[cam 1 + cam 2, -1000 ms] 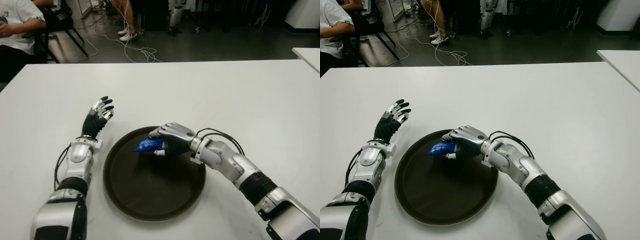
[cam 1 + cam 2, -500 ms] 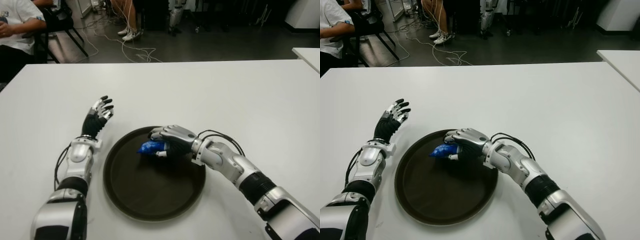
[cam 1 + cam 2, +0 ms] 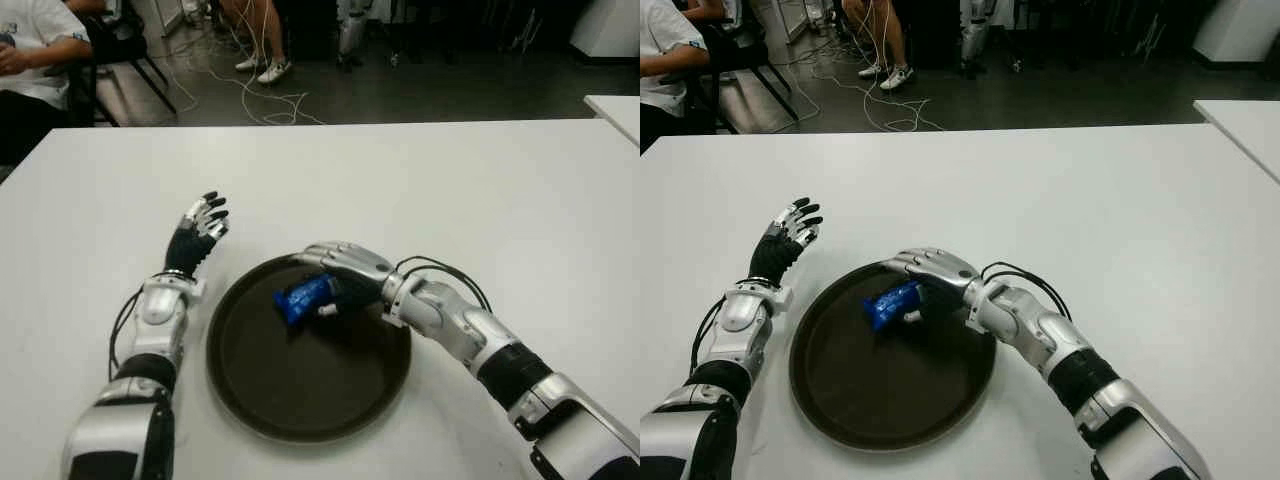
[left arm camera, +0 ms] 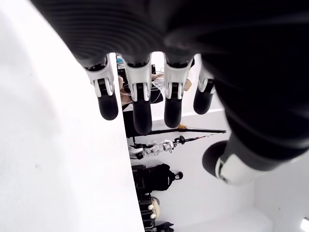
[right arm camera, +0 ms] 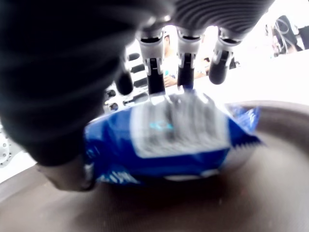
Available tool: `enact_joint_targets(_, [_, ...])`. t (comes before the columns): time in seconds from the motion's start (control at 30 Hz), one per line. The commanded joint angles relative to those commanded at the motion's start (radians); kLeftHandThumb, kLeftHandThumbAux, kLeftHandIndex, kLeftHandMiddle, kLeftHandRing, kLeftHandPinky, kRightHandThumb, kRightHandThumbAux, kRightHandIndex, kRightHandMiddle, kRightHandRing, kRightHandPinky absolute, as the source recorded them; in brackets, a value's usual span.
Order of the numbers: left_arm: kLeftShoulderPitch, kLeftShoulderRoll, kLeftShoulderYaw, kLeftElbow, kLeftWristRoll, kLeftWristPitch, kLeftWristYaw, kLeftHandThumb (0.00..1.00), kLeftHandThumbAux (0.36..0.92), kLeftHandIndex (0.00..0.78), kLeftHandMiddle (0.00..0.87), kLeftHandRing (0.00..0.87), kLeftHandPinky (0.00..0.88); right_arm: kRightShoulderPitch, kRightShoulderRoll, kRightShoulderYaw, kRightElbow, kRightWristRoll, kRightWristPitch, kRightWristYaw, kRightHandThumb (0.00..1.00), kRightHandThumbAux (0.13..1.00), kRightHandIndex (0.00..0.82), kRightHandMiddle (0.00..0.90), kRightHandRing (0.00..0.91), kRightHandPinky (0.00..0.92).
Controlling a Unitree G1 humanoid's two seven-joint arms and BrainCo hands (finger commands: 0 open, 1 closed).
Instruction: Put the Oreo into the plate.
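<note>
Right wrist view, blue Oreo pack (image 5: 169, 145) (label blurred), dark plate (image 3: 300, 390)

Blue Oreo packet (image 3: 303, 298) lies tilted inside the dark round plate (image 3: 260, 400).

Even overhead light washed the white desk (image 3: 450, 180) bright, while the room beyond it stayed dim. The right wrist view blurred the blue packet (image 5: 169, 140); dark fingers (image 4: 140, 104) showed against glaring white.

You had no readable text here; the blue packet (image 5: 169, 140) bore a white label panel too blurred to read.
</note>
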Motion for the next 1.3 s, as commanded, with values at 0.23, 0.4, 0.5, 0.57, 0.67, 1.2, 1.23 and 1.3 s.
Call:
enact_joint_targets(0.23, [-0.003,0.003,-0.002,0.001,0.004,0.002,0.001,0.150,0.660,0.100,0.176,0.154,0.138,0.005,-0.002,0.003,-0.013,-0.022,0.020,-0.022,0.095,0.431,0.000,0.015,0.011,0.010])
enact_joint_targets(0.4, [-0.004,0.004,0.001,0.006,0.002,0.006,-0.003,0.157,0.670,0.098,0.173,0.153,0.128,0.003,-0.004,0.005,-0.014,-0.026,0.024,-0.030,0.077,0.404,0.000,0.012,0.004,0.003])
enact_joint_targets(0.5, [-0.005,0.004,0.001,0.007,0.002,0.007,-0.003,0.157,0.658,0.090,0.166,0.150,0.125,0.002,-0.005,0.007,-0.012,-0.030,0.028,-0.036,0.086,0.398,0.000,0.010,0.001,0.001])
enact_joint_targets(0.57, [-0.005,0.004,0.001,0.007,0.002,0.006,-0.002,0.156,0.652,0.086,0.162,0.146,0.123,0.002,-0.004,0.007,-0.011,-0.030,0.030,-0.041,0.060,0.386,0.000,0.011,0.000,0.000])
enact_joint_targets(0.67, [-0.005,0.004,0.000,0.006,0.002,0.005,-0.002,0.155,0.647,0.083,0.158,0.142,0.116,0.002,-0.005,0.008,-0.011,-0.032,0.031,-0.043,0.036,0.379,0.000,0.012,0.001,0.000])
enact_joint_targets(1.2, [-0.003,-0.002,0.005,-0.001,-0.009,0.013,-0.014,0.154,0.618,0.083,0.160,0.140,0.110,-0.012,-0.035,-0.022,-0.002,-0.030,0.025,-0.059,0.002,0.346,0.000,0.003,0.000,0.000])
enact_joint_targets(1.23, [-0.004,-0.001,0.004,0.000,-0.009,0.015,-0.014,0.151,0.613,0.083,0.161,0.141,0.110,-0.026,-0.046,-0.035,0.021,-0.020,0.013,-0.065,0.001,0.334,0.000,0.002,0.000,0.000])
enact_joint_targets(1.3, [-0.009,0.001,0.004,0.009,-0.007,0.020,-0.015,0.152,0.601,0.082,0.158,0.144,0.126,-0.044,-0.078,-0.068,0.042,0.005,-0.011,-0.068,0.000,0.329,0.000,0.001,0.000,0.000])
